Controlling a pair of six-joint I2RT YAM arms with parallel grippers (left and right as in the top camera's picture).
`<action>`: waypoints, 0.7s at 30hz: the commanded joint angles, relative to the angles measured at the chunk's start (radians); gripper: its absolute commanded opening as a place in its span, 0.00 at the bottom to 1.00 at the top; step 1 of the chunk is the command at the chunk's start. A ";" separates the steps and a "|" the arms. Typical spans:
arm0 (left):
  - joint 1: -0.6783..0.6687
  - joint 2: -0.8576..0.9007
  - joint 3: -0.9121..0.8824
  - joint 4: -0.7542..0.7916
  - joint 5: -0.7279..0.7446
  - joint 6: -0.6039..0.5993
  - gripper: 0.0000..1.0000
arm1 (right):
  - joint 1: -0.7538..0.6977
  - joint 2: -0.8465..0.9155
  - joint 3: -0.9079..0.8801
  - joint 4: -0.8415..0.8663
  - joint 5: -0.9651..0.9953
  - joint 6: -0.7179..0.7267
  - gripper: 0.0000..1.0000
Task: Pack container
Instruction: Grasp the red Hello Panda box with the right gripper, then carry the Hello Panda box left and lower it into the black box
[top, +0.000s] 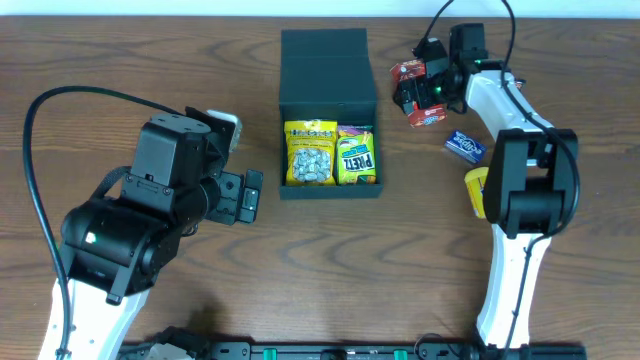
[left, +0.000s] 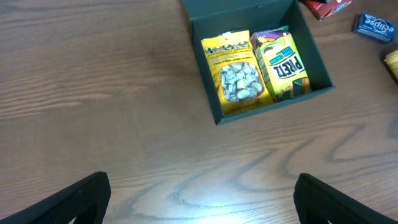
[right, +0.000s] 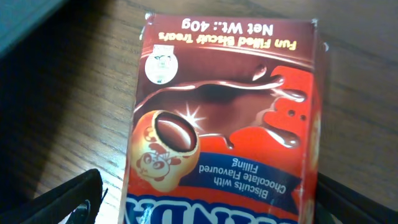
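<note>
Wood-grain surface (top: 150, 60). Red choc-filled biscuit box (right: 224, 112), its 40g print upside down in the right wrist view. Blue Eclipse pack (top: 464, 147) lies flat near it. Yellow packet (top: 477, 190) part hidden. Yellow candy bag (top: 310, 152) and Pretz pack (top: 357, 155) side by side inside the container (top: 330, 190).

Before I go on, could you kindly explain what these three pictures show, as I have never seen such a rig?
Two robot arms stand at a table. One picture looks down from above; the other two come from cameras on each wrist. A black container lies open with two snack packets inside, a yellow one and a Pretz pack. The left gripper is open and empty. The right gripper straddles a red biscuit box, not yet clamped. A blue packet lies nearby.
</note>
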 joint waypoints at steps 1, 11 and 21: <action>0.002 -0.004 0.014 -0.004 -0.001 0.006 0.95 | 0.019 0.023 0.000 -0.005 0.041 -0.010 0.99; 0.002 -0.004 0.014 -0.004 -0.001 0.006 0.95 | 0.027 0.023 0.000 -0.032 0.069 0.017 0.84; 0.002 -0.004 0.014 -0.004 -0.001 0.006 0.95 | 0.028 0.012 0.048 -0.115 0.068 0.051 0.79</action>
